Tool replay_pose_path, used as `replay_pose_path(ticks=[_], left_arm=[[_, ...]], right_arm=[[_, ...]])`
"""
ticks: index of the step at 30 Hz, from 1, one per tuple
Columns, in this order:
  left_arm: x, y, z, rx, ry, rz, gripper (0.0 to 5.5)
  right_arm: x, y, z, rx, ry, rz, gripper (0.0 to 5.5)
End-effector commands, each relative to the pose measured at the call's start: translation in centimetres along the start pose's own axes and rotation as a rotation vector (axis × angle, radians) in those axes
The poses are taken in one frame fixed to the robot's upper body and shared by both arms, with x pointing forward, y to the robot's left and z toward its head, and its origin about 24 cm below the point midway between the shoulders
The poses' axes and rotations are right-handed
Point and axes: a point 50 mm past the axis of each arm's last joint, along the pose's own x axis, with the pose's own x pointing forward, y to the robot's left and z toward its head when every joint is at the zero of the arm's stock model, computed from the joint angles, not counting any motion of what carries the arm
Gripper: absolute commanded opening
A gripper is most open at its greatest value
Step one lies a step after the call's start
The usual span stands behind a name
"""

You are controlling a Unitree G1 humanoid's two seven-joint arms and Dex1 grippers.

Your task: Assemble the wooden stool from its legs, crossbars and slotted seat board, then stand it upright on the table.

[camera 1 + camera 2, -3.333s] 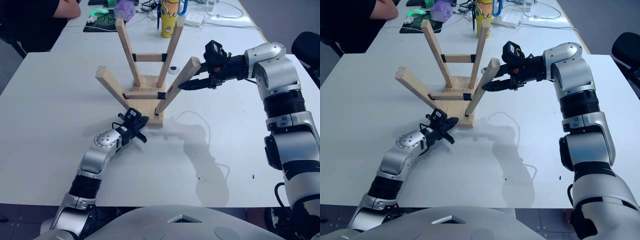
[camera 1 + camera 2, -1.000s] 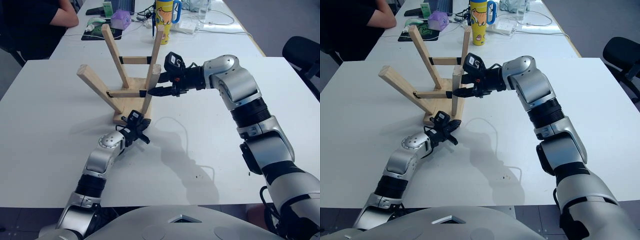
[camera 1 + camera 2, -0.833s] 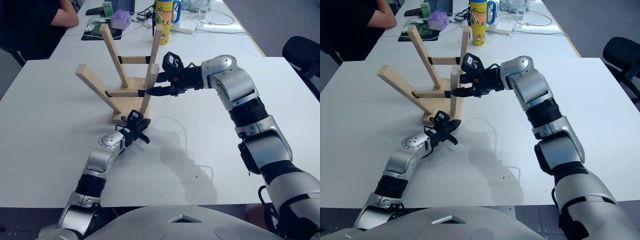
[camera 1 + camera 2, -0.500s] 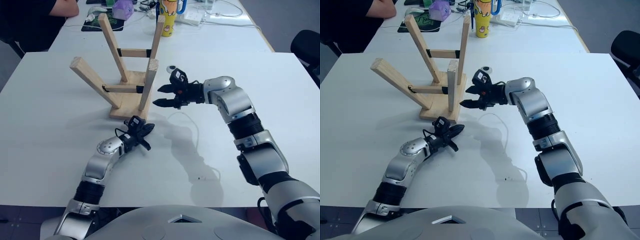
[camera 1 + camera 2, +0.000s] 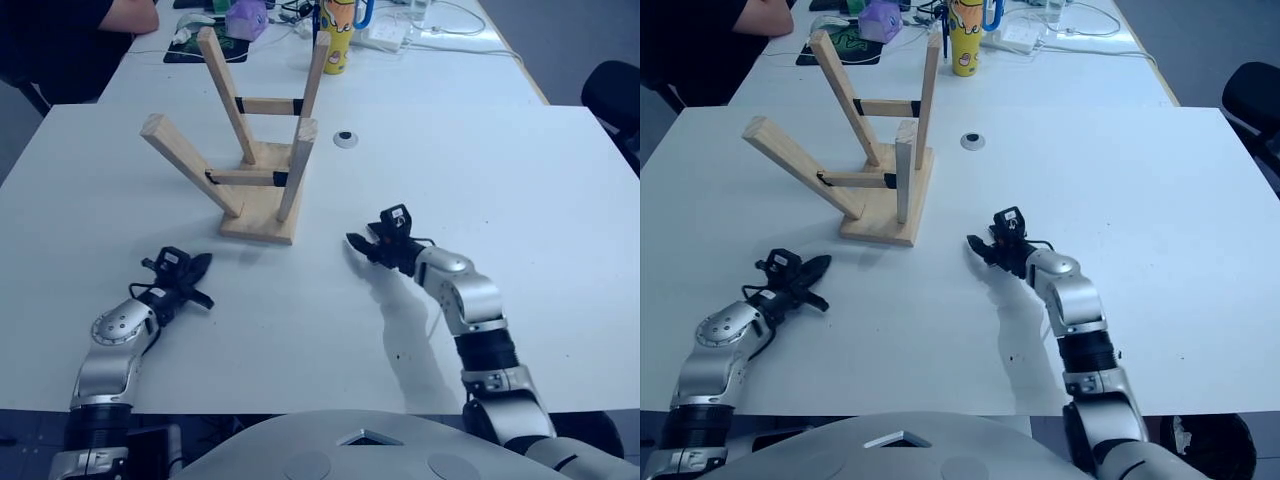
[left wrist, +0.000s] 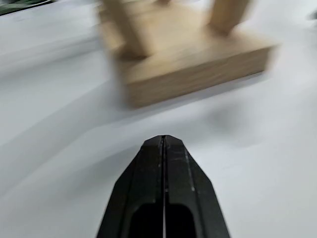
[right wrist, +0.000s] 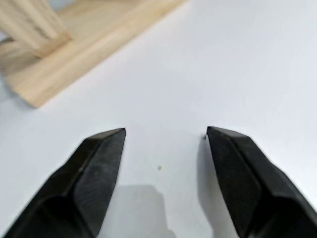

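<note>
1 stool [image 5: 270, 205], upside down: 1 seat board [image 5: 880, 225] flat on table [image 5: 520, 200], 4 legs [image 5: 222, 80] up and splayed, 2 crossbars [image 5: 268, 105] in sight. 2 grippers. White table; 1 small round disc [image 5: 345, 138] well past R jaws; 2nd table behind w/ 1 yellow cup [image 5: 338, 35]. Stool pale bare wood, black bands at joints. L gripper [image 6: 163, 148]: jaws pressed together, nothing held; seat board ahead of tips, apart. R gripper [image 7: 166, 134]: jaws wide apart, empty, low over table; seat board ahead, off to one side, apart.
</note>
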Motion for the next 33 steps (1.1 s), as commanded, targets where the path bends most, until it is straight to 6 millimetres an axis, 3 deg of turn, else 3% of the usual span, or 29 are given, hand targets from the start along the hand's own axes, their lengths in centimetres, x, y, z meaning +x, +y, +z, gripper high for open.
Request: replay_pose_path(ticks=[1, 8, 21, 26, 29, 33], left_arm=[[2.5, -0.7, 0.1, 0.006, 0.045, 0.067, 0.0], [7.3, -2.6, 1.7, 0.094, 0.06, 0.03, 0.0], [10.4, -6.8, 2.8, 0.082, 0.05, -0.191, 0.0], [10.6, -9.6, 3.7, 0.043, 0.015, -0.29, 0.0], [9.9, -12.0, 4.2, 0.002, -0.005, -0.389, 0.0], [8.9, -13.4, 4.7, -0.044, -0.011, -0.438, 0.0]], right_arm=[[1.0, 0.9, -0.6, -0.031, 0.023, -0.055, 3.05], [3.1, 2.9, -1.3, -0.055, 0.02, -0.013, 3.05], [6.1, 4.6, -0.5, -0.054, -0.017, 0.081, 3.05], [5.3, 5.3, -1.3, -0.044, 0.0, 0.168, 2.23], [4.1, 5.7, -1.6, -0.027, -0.008, 0.221, 1.68], [2.6, 5.9, -1.7, -0.021, -0.004, 0.247, 0.96]])
